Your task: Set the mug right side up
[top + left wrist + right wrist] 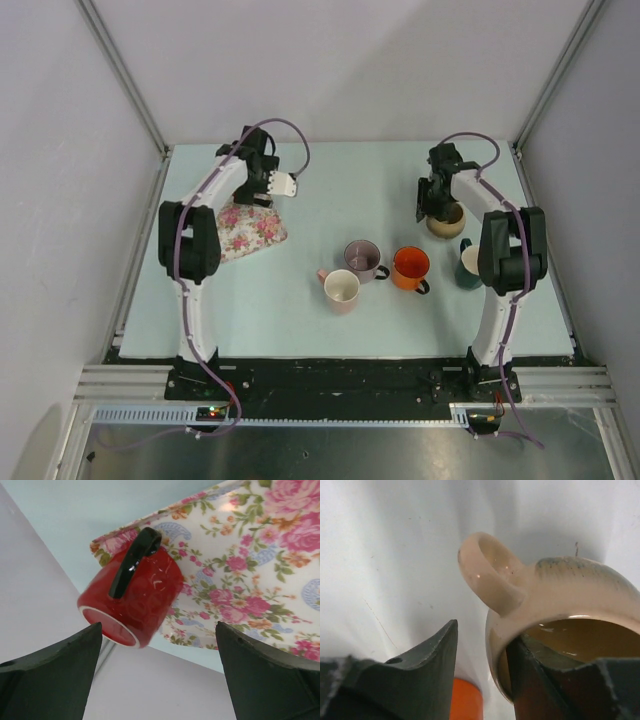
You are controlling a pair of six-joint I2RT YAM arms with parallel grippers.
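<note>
Dark fingers [427, 665] of the right claw [485, 632] fill the bottom of the right wrist view. They stand apart astride the wall of a beige mug [570, 590], one inside the brown-glazed mouth, the other outside beside the handle and clear of it, so nothing is clamped. From above, this mug sits mouth up at the upper right of the worktop [340, 190], so its turn looks done and only the claw's withdrawal seems left.

The left claw [159, 627] hangs wide apart and empty over a red mug [145, 590] with a black handle. That mug stands upside down on a floral sheet [250, 580], cloth or tray cannot be told, at the upper left. It probably needs righting next.

At centre, a pink mug [341, 289], a mauve mug [361, 258] and an orange mug [410, 266] stand mouth up. A dark green mug [468, 265] is half hidden behind the right arm.

Pale blue-green and matte, the worktop sits inside plain grey walls [330, 60] with aluminium posts [120, 70] at the corners.
</note>
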